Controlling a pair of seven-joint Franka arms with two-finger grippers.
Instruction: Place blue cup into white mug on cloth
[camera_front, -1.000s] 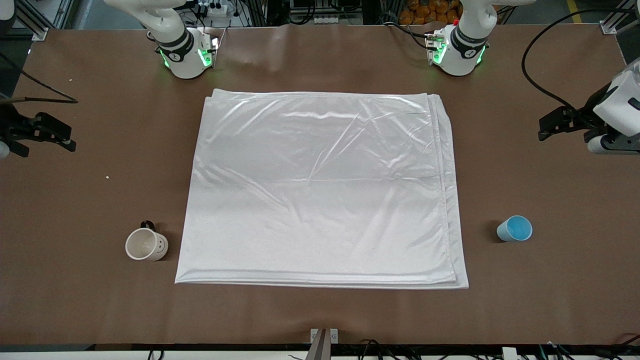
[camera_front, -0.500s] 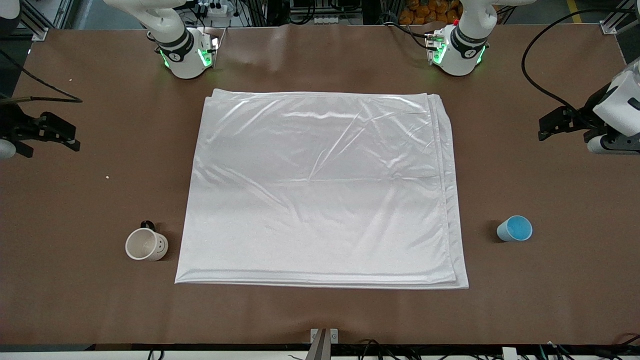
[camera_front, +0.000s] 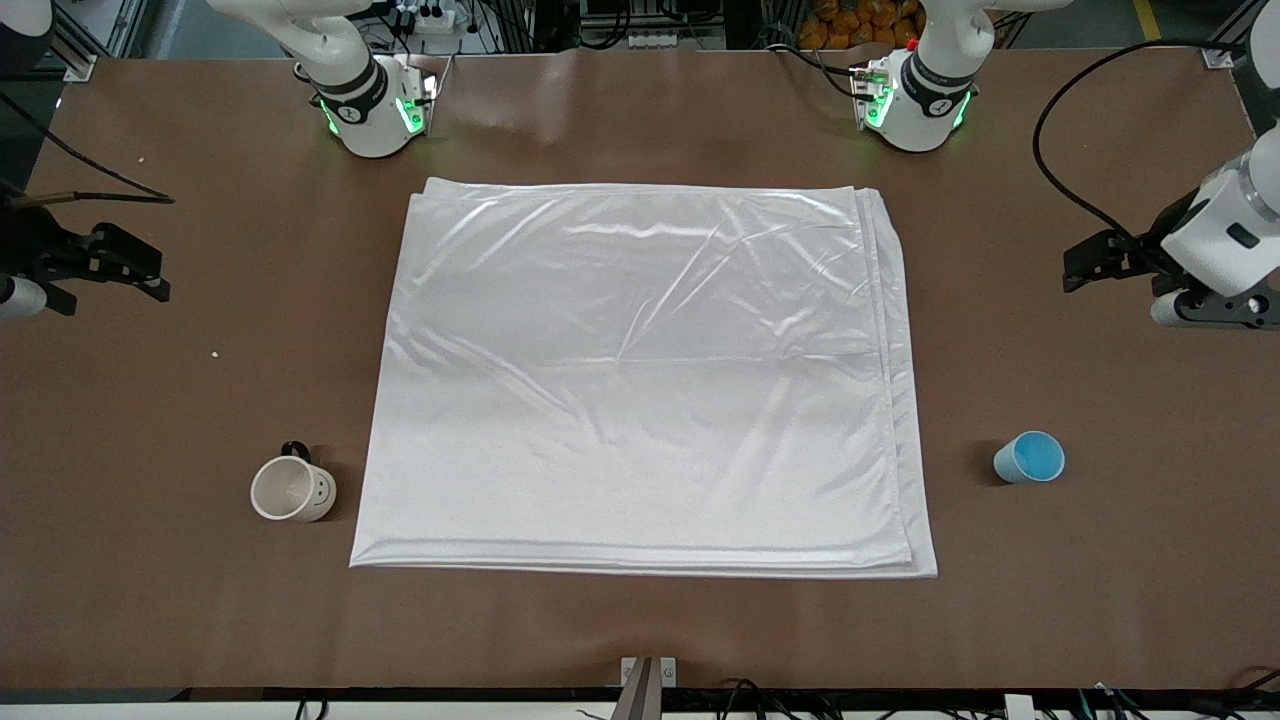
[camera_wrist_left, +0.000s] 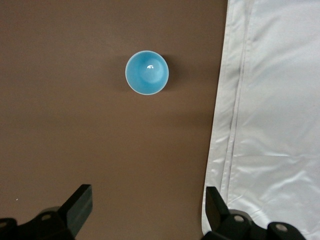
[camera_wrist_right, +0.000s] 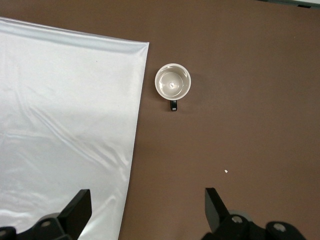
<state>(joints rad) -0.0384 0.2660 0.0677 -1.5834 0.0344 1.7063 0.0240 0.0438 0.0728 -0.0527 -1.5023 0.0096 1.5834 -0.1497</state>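
Observation:
The light-blue cup (camera_front: 1030, 457) stands upright on the bare table beside the cloth, toward the left arm's end; it also shows in the left wrist view (camera_wrist_left: 146, 73). The white mug (camera_front: 292, 489) with its black handle stands upright on the table beside the cloth's other edge, toward the right arm's end, and shows in the right wrist view (camera_wrist_right: 173, 83). The shiny white cloth (camera_front: 640, 380) lies flat mid-table with nothing on it. My left gripper (camera_front: 1088, 262) is open and empty over bare table by the cloth's edge (camera_wrist_left: 147, 207). My right gripper (camera_front: 135, 268) is open and empty over bare table (camera_wrist_right: 147, 207).
Brown tabletop (camera_front: 160, 400) surrounds the cloth. The cloth's layered edge (camera_wrist_left: 225, 130) runs beside the blue cup. A small white crumb (camera_front: 214, 353) lies on the table, farther from the front camera than the mug. The arm bases (camera_front: 375, 110) stand at the table's back edge.
Both grippers have shifted slightly inward toward the cloth; the left one also came a little lower in the front view. The cup, mug and cloth have not moved.

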